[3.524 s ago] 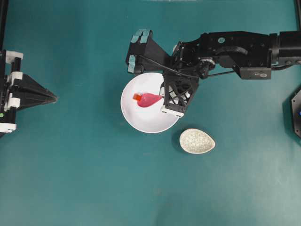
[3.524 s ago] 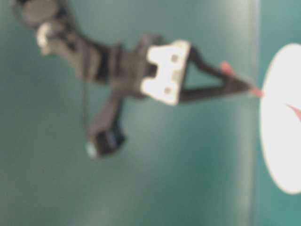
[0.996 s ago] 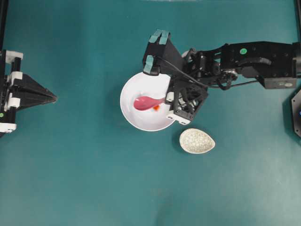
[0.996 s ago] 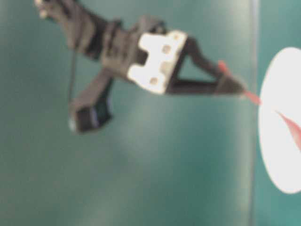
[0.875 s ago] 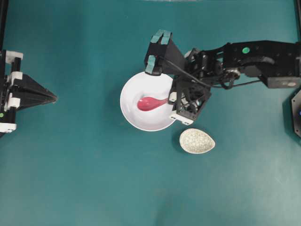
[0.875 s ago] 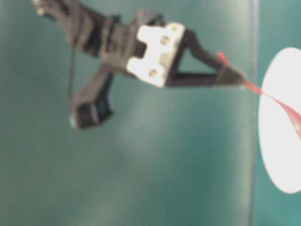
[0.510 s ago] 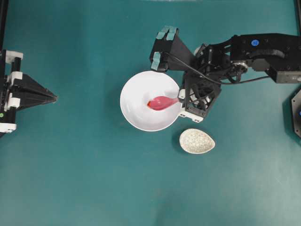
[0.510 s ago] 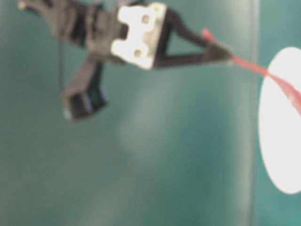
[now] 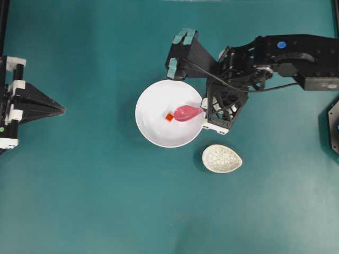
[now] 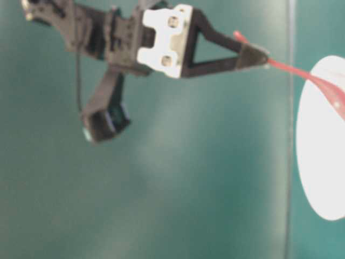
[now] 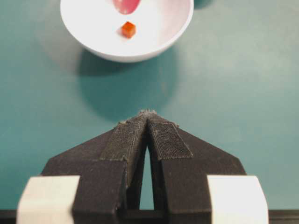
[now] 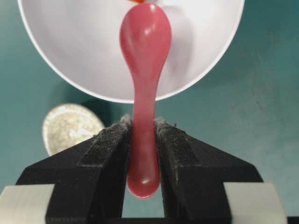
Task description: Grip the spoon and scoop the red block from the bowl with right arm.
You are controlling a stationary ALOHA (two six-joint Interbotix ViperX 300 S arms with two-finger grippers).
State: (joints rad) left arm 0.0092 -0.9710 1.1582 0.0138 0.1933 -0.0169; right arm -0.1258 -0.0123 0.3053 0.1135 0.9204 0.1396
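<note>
Teal tabletop (image 9: 106, 201) fills view; matte surface, soft shadows, even light. No walls or windows visible.

The black right arm (image 9: 288, 50) reaches in from the side and bends down at the wrist. Its pointed two-finger gripper (image 12: 142, 133) is squeezed tight on the handle of a glossy pink-red spoon (image 12: 144, 70), which sticks out past the fingertips. The black left gripper (image 11: 148, 119) sits high and level, well apart from the other arm. Its two fingers (image 11: 126, 140) are pressed together at the tips, holding nothing.
</note>
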